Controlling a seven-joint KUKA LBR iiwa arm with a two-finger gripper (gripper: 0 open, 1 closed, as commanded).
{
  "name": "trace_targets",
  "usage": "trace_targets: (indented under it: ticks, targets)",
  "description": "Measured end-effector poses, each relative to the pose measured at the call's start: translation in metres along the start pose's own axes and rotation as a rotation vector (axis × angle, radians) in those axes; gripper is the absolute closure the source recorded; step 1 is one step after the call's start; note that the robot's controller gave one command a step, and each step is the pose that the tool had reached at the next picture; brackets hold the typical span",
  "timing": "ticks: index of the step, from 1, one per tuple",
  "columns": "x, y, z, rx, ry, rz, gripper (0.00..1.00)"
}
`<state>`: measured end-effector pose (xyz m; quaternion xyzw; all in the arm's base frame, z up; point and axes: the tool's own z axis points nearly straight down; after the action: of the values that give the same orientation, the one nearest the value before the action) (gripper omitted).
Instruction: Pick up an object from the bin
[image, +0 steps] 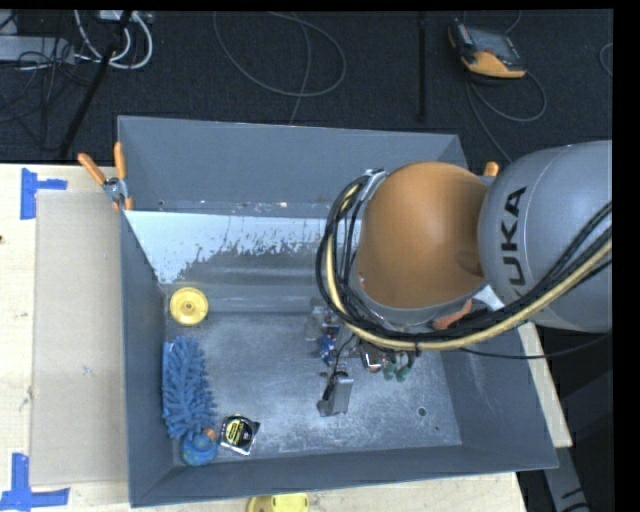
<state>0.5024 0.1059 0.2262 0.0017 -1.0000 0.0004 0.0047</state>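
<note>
Reaching in from the right, the arm (545, 235) is seen over the right half of the grey metal bin (290, 165), its wrist capped by a rounded orange cover (420, 235) and ringed with black cables (333, 275). Item 1: the gripper (335, 393), hung below the cover and lowered close to the bin floor, right of centre and toward the near wall; a bare, speckled patch of floor is found beneath it. Whether it is released or clenched cannot be told, as much of it is hidden beneath the cover and cables. Item 2: a flat yellow disc (188, 306), laid on the floor at the left, at the foot of the sloping far wall. Item 3: a shaggy blue duster head (185, 385), laid lengthwise along the left wall, just nearer than the disc. Item 4: a small blue rounded piece (200, 449), set at the near end of the duster in the near-left corner; its kind cannot be made out. Item 5: a black and yellow tape measure (238, 433), placed just right of the blue piece by the near wall. Of the four loose things, the tape measure is nearest the gripper, though it is kept well apart from it, to its left.
</note>
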Motion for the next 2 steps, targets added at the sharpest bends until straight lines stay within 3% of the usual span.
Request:
trace_targets:
  ticks: [1,2]
  targets:
    - [-0.001,-0.001,-0.004,-0.001,-0.008,0.003,0.0]
    - [-0.015,-0.049,0.016,-0.001,-0.009,-0.034,0.0]
